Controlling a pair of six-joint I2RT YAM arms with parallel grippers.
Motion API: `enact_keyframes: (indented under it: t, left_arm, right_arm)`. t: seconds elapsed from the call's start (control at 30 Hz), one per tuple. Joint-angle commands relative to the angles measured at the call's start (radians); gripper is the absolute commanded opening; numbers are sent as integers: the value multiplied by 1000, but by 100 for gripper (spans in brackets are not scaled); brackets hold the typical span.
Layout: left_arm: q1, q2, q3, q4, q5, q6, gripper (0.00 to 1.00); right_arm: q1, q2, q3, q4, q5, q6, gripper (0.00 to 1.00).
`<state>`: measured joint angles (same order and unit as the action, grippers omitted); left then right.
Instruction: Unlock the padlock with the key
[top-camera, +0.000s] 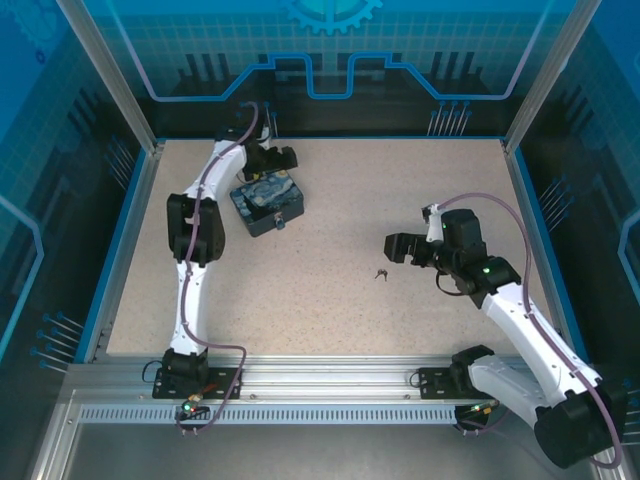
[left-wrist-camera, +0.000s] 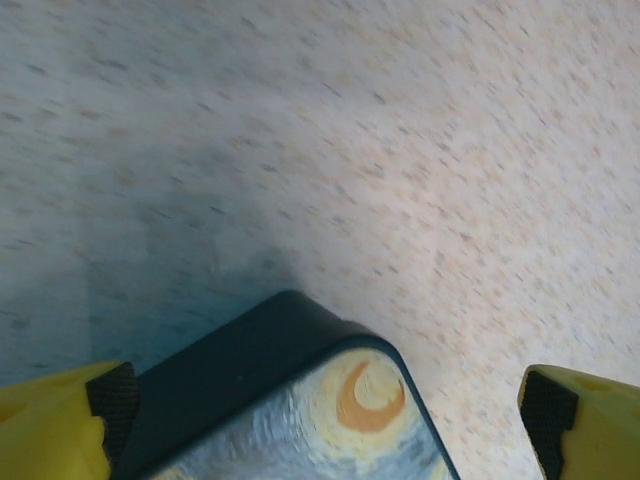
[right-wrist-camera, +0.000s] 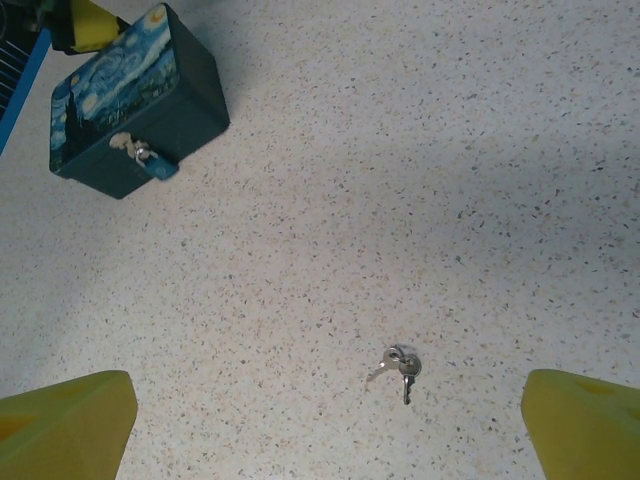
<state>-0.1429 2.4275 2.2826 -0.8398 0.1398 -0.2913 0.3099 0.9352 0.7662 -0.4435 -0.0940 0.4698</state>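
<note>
Lying flat, the thin, probably slippery key called for a bow-end pinch; left tool and right tool stood spread, empty.

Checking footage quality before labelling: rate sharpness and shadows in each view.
Top external: sharp and evenly lit across the table. Left wrist: table speckle smeared by blur, a bluish shadow beside the padlocked box. Right wrist: crisp, the key clearly resolved, a soft shadow band across the upper table.
</note>
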Motion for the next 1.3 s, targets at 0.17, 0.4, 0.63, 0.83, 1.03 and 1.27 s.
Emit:
enact_keyframes:
  t: [0.17,0.4,0.63,0.83,1.03,1.27]
  left_arm:
    - [-92,-61,-79,-26,117,9,99]
    - [-228,-182,-238,113,181,-61,99]
    - [-238,-410,-399,242,69,-174,99]
    - [-129,-668,-750,385,-1,-230,99]
    - [12,-783,-1002,433,5,-221,99]
    - [19,-706,-1059,495,49,-232,99]
  right_arm:
    - [14,37,24,22,-9,32,100]
    - [24,121,33,76,-24,66,100]
    - [42,142,21,81,-10,79,100]
    - [50,149,-12,89,-15,81,100]
    - [60,159,-50,97,-8,84,100]
    - [64,187,-59,116,-10,93,100]
